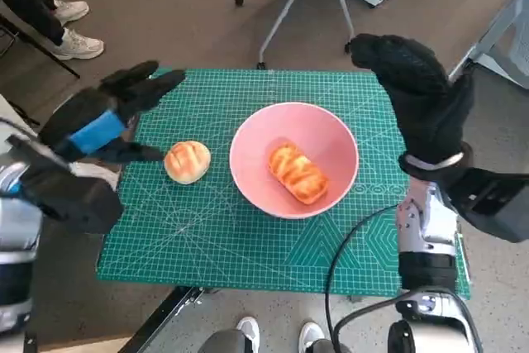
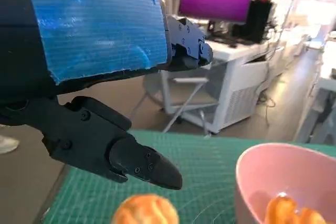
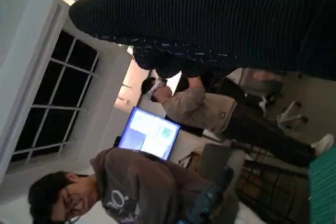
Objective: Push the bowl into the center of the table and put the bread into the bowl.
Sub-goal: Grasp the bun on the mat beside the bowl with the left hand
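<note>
The pink bowl (image 1: 293, 159) stands near the middle of the green mat (image 1: 215, 229), slightly toward my right side. One elongated bread (image 1: 297, 173) already lies inside it, resting on the bowl floor. A second, round bread (image 1: 187, 161) lies on the mat just beside the bowl's rim on my left side, not touching it.

Step in hand, by my judgement: the push is done or nearly so, and one bread is placed. If the round bread also counts, the pick of it is the remaining step.

My left hand (image 1: 107, 126) hovers above the mat near the round bread. Its fingers (image 2: 142, 163) are spread and hold nothing; in the left wrist view one fingertip hangs just above the bread (image 2: 145, 209), with a gap between them.

My right hand (image 1: 417, 97) is raised beyond the bowl's far right rim, clear of it. I hold nothing in it, fingers loosely extended.

Next move requirement: lower my left hand over the round bread, close around its sides gently, lift, and carry it over the rim.
</note>
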Controlling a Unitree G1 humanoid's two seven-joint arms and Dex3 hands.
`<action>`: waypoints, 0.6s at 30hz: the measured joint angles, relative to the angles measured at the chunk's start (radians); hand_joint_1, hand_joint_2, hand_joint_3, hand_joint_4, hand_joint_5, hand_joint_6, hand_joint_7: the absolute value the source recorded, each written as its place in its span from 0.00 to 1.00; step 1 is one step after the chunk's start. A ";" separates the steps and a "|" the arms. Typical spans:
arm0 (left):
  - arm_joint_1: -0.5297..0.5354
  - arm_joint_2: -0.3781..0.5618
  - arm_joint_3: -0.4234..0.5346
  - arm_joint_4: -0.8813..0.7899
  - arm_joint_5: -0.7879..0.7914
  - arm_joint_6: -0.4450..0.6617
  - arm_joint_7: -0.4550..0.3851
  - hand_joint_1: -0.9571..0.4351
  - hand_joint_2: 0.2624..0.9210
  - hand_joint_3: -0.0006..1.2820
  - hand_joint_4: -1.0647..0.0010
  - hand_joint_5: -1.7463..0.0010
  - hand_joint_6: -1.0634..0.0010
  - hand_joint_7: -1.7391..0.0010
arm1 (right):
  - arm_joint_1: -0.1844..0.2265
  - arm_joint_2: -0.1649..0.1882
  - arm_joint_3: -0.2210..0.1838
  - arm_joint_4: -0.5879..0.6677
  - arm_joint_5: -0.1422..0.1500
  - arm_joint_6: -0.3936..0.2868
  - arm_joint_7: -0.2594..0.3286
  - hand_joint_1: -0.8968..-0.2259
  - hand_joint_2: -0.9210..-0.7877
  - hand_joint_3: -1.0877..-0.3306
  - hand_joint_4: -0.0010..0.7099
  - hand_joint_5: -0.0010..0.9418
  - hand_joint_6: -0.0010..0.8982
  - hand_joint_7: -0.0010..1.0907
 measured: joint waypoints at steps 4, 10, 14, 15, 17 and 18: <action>0.016 0.003 -0.001 -0.003 -0.001 0.012 -0.009 0.30 0.95 0.00 0.84 1.00 0.77 0.99 | -0.006 0.001 0.000 0.004 0.001 0.005 0.007 0.37 0.00 0.46 0.21 0.00 0.00 0.45; 0.025 -0.001 -0.022 0.007 0.009 0.023 -0.009 0.30 0.94 0.00 0.84 1.00 0.77 0.99 | -0.010 0.002 0.000 0.014 0.010 0.010 0.025 0.36 0.00 0.46 0.22 0.00 0.00 0.45; 0.025 -0.015 -0.043 0.037 0.018 0.034 -0.007 0.31 0.94 0.00 0.84 1.00 0.77 0.99 | -0.014 0.002 0.000 0.021 0.018 0.015 0.038 0.36 0.00 0.46 0.22 0.00 0.00 0.45; 0.025 -0.021 -0.053 0.052 0.023 0.040 -0.006 0.31 0.94 0.00 0.84 1.00 0.77 0.99 | -0.015 0.002 -0.001 0.022 0.022 0.017 0.042 0.35 0.00 0.46 0.22 0.00 0.00 0.45; 0.024 -0.030 -0.071 0.079 0.027 0.045 -0.005 0.31 0.94 0.00 0.85 1.00 0.77 0.99 | -0.016 0.001 -0.001 0.023 0.028 0.019 0.046 0.35 0.00 0.46 0.22 0.00 0.00 0.45; 0.022 -0.035 -0.080 0.094 0.032 0.046 -0.005 0.31 0.94 0.00 0.85 1.00 0.77 0.99 | -0.016 0.001 -0.001 0.023 0.029 0.020 0.049 0.35 0.00 0.46 0.22 0.00 0.00 0.45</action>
